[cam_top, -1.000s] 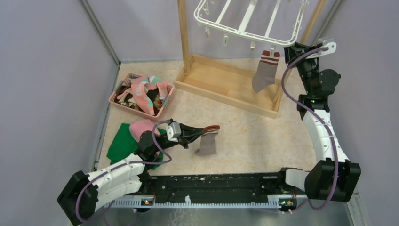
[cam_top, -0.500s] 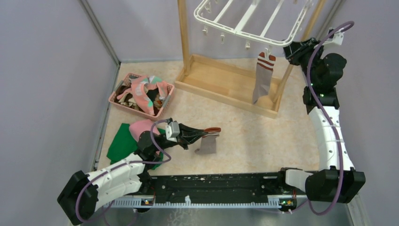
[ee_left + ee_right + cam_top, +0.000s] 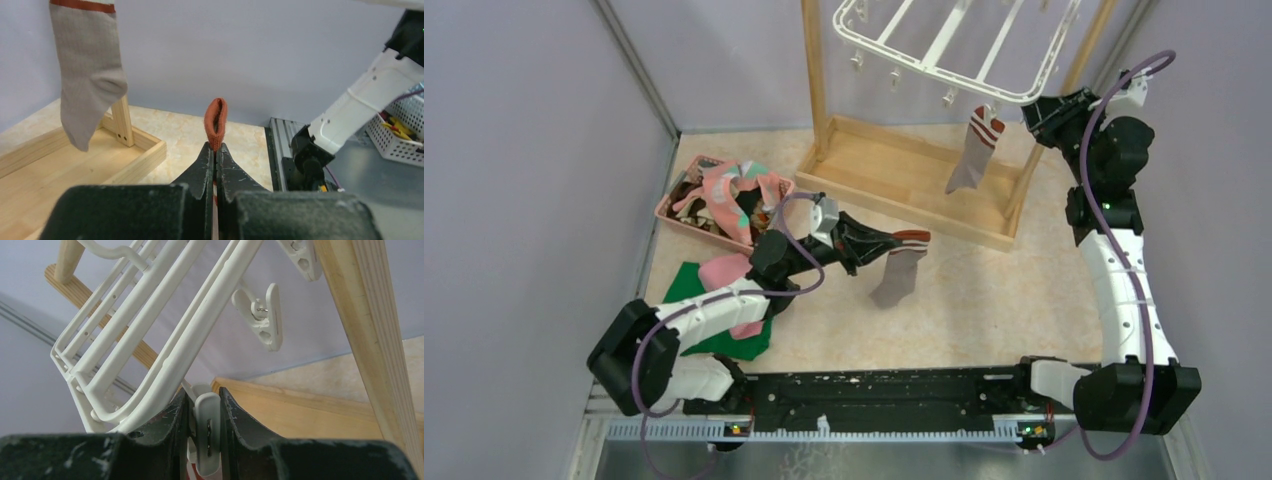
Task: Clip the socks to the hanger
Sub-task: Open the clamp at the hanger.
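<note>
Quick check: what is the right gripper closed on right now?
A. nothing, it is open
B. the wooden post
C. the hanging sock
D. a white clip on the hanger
D: the right wrist view shows the right gripper with its fingers squeezing a white clip under the rim of the hanger.

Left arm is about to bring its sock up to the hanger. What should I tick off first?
1. Left tool shut on the lifted sock, pinching its red cuff: ok.
2. Right tool closed around a clip on the hanger: ok.
3. That clip's mouth open wide enough for a cuff: cannot tell.
4. Hung sock dangling from the hanger rim: ok.
5. Lifted sock's cuff up at the clip: not ok; it is well below and to the left.
</note>
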Tool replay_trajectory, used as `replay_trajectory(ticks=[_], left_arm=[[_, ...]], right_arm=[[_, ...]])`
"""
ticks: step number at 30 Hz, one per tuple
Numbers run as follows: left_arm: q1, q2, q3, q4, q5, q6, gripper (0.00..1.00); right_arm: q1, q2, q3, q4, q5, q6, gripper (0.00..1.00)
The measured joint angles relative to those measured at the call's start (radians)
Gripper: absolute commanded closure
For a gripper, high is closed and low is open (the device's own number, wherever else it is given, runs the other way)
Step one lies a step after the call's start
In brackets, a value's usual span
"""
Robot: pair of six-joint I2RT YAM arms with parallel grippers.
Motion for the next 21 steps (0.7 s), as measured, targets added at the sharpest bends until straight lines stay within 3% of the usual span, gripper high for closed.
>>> replay_trajectory(ticks=[9,21], left_arm=[[-0.011,0.273,0.282,0.003,-0.026,-0.097,1.0],[-0.109,0.456,0.683,-0.204,-0.205,0.041,1.0]], right_arm=[[0.0,-0.004,-0.007,0.003,0.014,0.003,1.0],[0.0,-0.004,-0.007,0.004,0.019,0.001,1.0]])
